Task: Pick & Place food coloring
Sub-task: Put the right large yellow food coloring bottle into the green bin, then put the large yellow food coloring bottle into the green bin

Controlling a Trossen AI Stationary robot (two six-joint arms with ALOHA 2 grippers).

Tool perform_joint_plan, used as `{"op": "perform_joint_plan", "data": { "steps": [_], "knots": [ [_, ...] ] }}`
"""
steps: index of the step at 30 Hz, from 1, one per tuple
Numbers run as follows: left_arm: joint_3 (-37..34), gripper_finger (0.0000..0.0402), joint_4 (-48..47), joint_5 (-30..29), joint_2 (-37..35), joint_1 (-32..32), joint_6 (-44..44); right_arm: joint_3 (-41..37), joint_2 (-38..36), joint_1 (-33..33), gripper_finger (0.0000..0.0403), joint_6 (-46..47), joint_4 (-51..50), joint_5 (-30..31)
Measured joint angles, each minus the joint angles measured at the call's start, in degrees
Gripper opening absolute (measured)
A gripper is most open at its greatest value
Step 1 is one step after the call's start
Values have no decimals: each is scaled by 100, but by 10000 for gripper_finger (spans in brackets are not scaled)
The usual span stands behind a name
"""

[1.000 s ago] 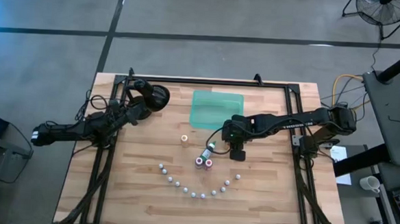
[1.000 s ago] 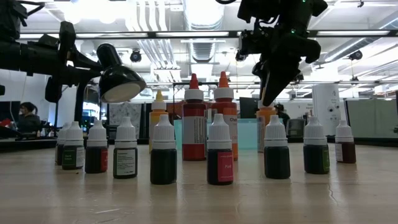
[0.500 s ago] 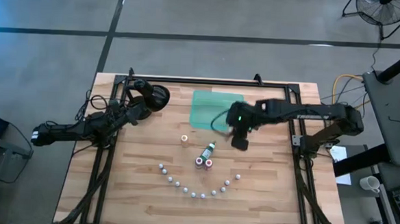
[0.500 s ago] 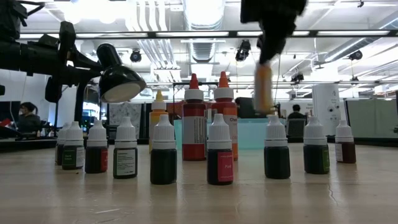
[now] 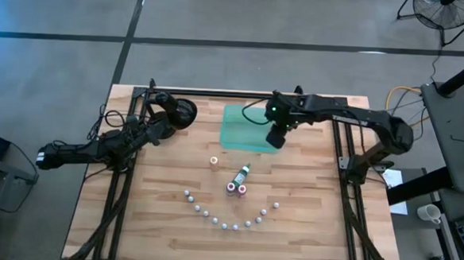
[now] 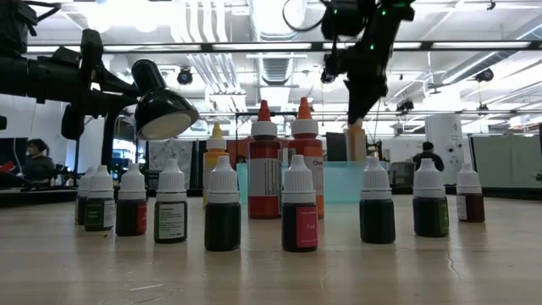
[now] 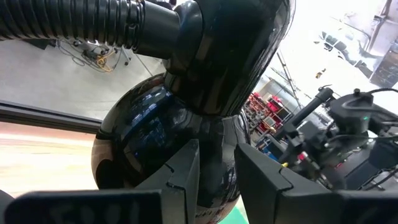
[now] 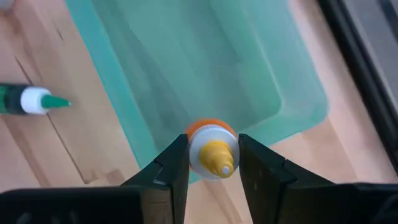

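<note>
— Food coloring status?
— I have the orange bottle [image 8: 211, 148] pinched in the right gripper [image 5: 275, 137] jaws, over the green tray [image 5: 240, 122] at upper centre; I judge this the carry step.
— Next?
— Lower, then release. Left gripper [image 7: 214, 167] waits upper left, jaws slightly parted, holding nothing.

Grey concrete floor [image 5: 222, 18], a fan [image 5: 445, 12], bright ceiling lights [image 6: 271, 13].

The black lamp [image 7: 186, 124] fills the left wrist view, and the fallen green bottle [image 8: 25, 99] is cut off in the right one.
</note>
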Motion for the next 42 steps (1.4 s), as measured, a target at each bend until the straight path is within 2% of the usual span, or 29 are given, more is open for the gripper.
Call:
{"op": "perform_joint_plan", "data": {
  "steps": [6,19,36,42],
  "knots": [
    [0,78,0,0,0,0,0,-360,194,9,106,-182,623,-417],
    [-2,78,0,0,2,0,0,-1143,-35,36,111,-37,977,-430],
    [-2,78,0,0,0,0,0,-1101,-192,50,226,-11,837,-404],
    [-1,78,1,0,2,0,0,-1014,-602,78,245,-259,969,10]
  ]
}}
